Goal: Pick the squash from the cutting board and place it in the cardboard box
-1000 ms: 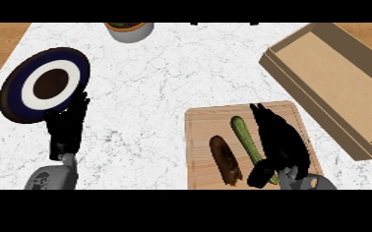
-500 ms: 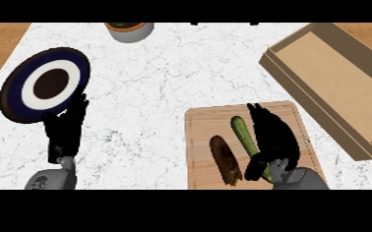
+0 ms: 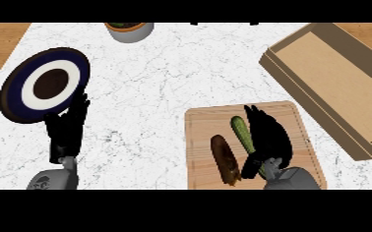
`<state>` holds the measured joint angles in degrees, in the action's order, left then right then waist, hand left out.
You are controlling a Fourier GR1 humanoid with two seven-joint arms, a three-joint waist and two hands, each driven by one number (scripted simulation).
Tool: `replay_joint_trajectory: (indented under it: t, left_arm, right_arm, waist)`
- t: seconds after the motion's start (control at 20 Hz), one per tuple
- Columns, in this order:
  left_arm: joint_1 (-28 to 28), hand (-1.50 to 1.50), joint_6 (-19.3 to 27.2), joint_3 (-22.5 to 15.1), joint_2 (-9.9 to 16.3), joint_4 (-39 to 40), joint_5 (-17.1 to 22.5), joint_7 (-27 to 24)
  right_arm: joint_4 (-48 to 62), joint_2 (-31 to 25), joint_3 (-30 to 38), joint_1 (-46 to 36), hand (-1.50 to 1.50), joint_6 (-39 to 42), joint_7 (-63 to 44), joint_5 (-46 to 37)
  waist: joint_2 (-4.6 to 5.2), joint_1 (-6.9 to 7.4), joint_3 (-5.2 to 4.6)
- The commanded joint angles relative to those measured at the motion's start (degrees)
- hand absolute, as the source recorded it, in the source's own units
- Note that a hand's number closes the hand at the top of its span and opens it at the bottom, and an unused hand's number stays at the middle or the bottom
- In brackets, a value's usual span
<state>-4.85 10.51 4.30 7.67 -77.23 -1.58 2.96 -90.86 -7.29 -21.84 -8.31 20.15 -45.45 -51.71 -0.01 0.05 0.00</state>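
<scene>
A green squash lies lengthwise on the wooden cutting board at the lower right. My right hand lies over the board just right of the squash, fingers stretched forward and thumb low beside the squash's near end; it is open and hides that end. A dark brown vegetable lies left of the squash. The cardboard box sits at the right edge, open-topped. My left hand rests open at the lower left, fingers up.
A dark blue plate with a white ring and brown centre lies at the left, just beyond my left hand. A grey pot stands at the back edge. White marble counter spans the middle.
My right hand has slid a little left along the board, closer to the squash. The squash, the brown vegetable and my left hand have stayed where they were.
</scene>
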Motion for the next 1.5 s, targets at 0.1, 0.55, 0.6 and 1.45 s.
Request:
replay_joint_trajectory:
  t: [0.1, 0.55, 0.6, 1.45]
  left_arm:
    - [2.8, 0.0, -0.4, -0.9, -1.5, -0.9, -1.0, -2.5]
    - [0.3, 0.0, -1.4, 1.1, 0.1, -0.8, -0.2, 0.0]
    - [-0.2, 0.0, -1.5, 1.8, -0.6, 4.6, -0.1, -4.9]
    - [1.0, 0.0, -2.2, 1.6, 0.2, -1.2, 0.0, -0.1]
  right_arm:
    - [6.6, 2.2, 1.2, -1.1, -1.5, -2.8, 4.2, -3.4]
    - [4.5, 0.6, 0.1, 0.1, 1.5, -7.7, 12.4, -7.6]
    - [6.0, 0.1, 1.3, -1.7, 1.5, -9.3, 13.7, -7.9]
    - [13.9, 7.3, 1.2, -21.9, 1.5, -12.9, -15.5, -10.9]
  waist:
    - [0.0, 0.09, 0.0]
    - [-0.03, -0.01, 0.0]
    - [0.01, -0.05, -0.01]
    - [-0.07, 0.41, -0.01]
